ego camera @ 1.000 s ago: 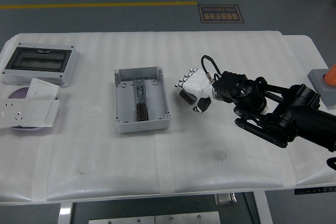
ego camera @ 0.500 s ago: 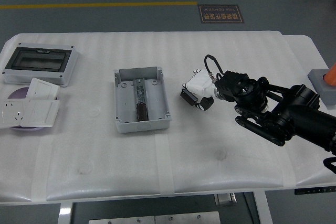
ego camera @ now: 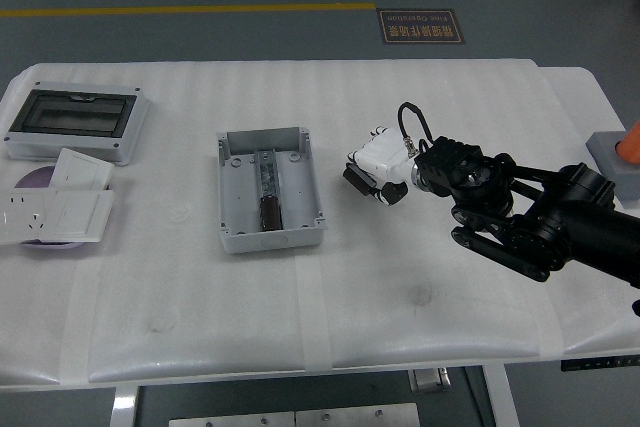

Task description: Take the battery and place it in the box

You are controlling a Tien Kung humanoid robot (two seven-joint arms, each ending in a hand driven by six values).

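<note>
My right hand (ego camera: 378, 173) has white fingers on a black arm that comes in from the right. It is just right of the open grey box (ego camera: 233, 232). Its fingers are curled around a small dark cylinder, the battery (ego camera: 355, 178), held low over the table beside the box's right wall. Another dark battery (ego camera: 268, 215) lies inside the box near its front, below a metal rail. My left arm is out of view.
A grey enclosure with a dark window (ego camera: 75, 122) stands at the far left. White socket plates (ego camera: 55, 212) lie on a purple disc in front of it. A grey block with an orange object (ego camera: 615, 157) is at the right edge.
The right hand's fingers, spread a second ago, have curled around the battery. The hand has shifted slightly right.
</note>
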